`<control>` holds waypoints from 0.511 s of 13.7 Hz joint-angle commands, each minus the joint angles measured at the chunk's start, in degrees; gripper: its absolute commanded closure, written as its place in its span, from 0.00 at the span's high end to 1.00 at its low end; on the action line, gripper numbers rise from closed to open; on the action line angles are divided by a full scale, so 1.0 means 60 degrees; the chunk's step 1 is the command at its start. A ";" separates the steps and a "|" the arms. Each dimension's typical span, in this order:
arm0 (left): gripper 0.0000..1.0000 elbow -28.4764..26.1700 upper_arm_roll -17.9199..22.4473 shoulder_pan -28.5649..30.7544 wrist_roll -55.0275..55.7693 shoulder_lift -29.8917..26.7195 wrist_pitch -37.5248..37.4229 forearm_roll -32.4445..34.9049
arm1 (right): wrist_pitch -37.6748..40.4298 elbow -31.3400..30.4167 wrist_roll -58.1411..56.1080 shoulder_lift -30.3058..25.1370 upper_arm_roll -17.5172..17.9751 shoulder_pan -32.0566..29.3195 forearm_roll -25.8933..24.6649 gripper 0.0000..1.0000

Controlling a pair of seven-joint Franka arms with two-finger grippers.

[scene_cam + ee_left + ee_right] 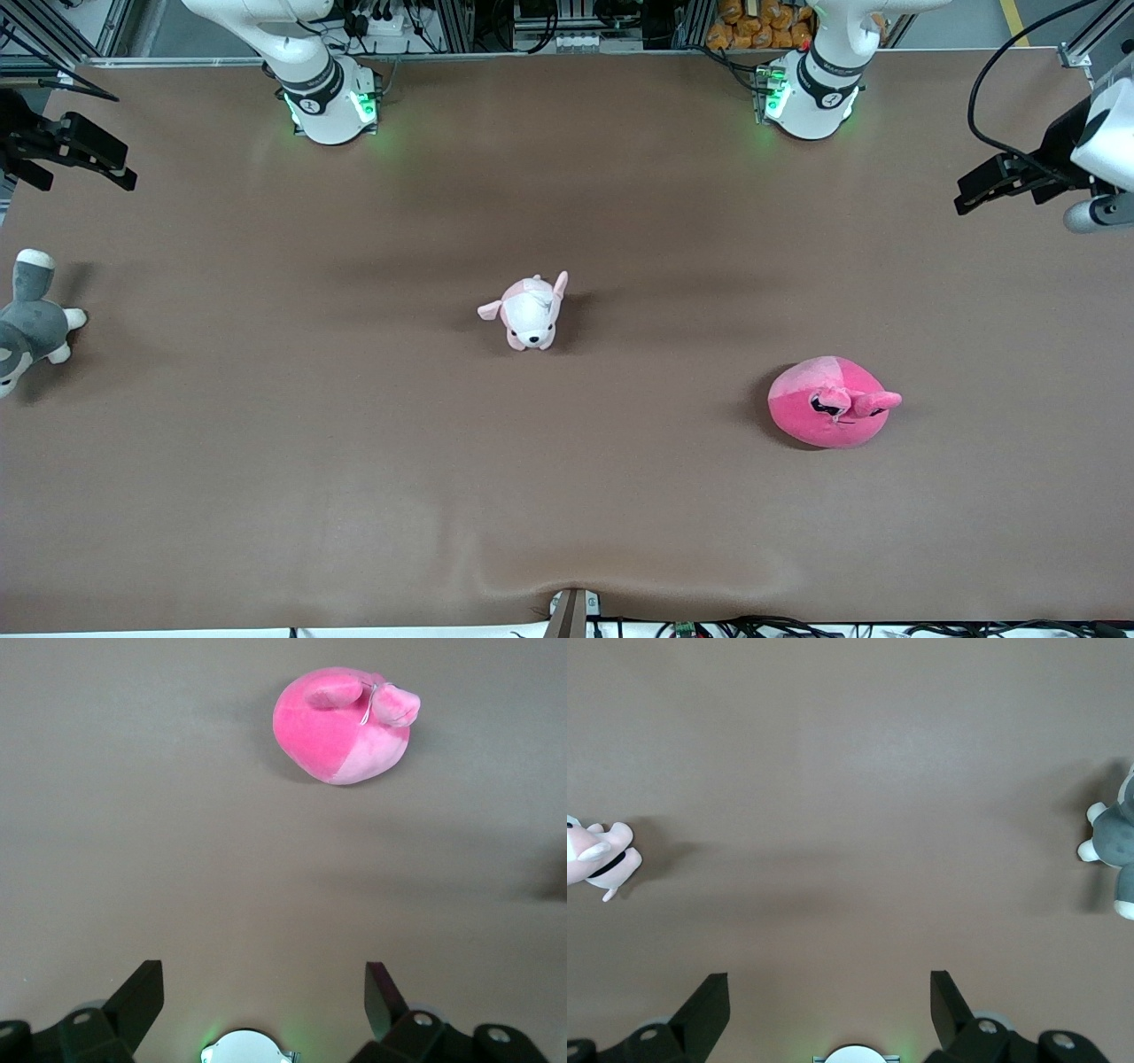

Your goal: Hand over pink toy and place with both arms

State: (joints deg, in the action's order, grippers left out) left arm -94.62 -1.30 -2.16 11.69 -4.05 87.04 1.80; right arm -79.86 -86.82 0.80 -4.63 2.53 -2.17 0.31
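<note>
- Pink toy (pixel 831 401): rests alone on the desk (pixel 354 487), nothing touching it. It lies toward the left arm's end and nearer to the front camera than the puppy plush (pixel 530 312). Judged untouched; the handover is not yet begun.
- Puppy plush: pale pink and white, the landmark at mid-desk. Not part of the task.
- Grey-and-white plush (pixel 28 324): at the desk edge toward the right arm's end, well apart from the puppy plush. Also not wanted.
- Left gripper (pixel 983 188): hangs up over the desk edge at the left arm's end, jaws apart and empty. Judged better placed than the other arm for the first pick, since the pink toy lies at its end.
- Right gripper (pixel 97 161): hangs over the desk edge at the right arm's end, jaws apart and empty. This arm waits.
- Left wrist view: shows the pink toy (pixel 344 725) with its paler patch, ahead of the open left gripper (pixel 264 992); neither other plush appears.
- Right wrist view: shows the puppy plush (pixel 595 859) and the grey-and-white plush (pixel 1114 850) at its edges, with the right gripper (pixel 829 997) open; the pink toy is absent.
- Front view: alone shows all three toys and both arms together.
</note>
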 commanded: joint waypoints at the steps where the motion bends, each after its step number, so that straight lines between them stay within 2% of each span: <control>1: 1.00 0.0214 -0.0004 0.0053 0.0612 0.0264 0.0171 -0.0197 | 0.0068 0.0041 0.0042 -0.0005 0.0077 -0.0122 0.0154 1.00; 7: 1.00 0.0214 -0.0004 0.0141 0.3289 0.1025 0.0713 -0.0329 | 0.0083 0.0041 0.0057 -0.0005 0.0077 -0.0136 0.0154 1.00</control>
State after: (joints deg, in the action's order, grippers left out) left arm -94.56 -1.25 -1.61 26.04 -0.12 90.54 0.65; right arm -79.75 -86.82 0.80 -4.62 2.51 -2.19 0.31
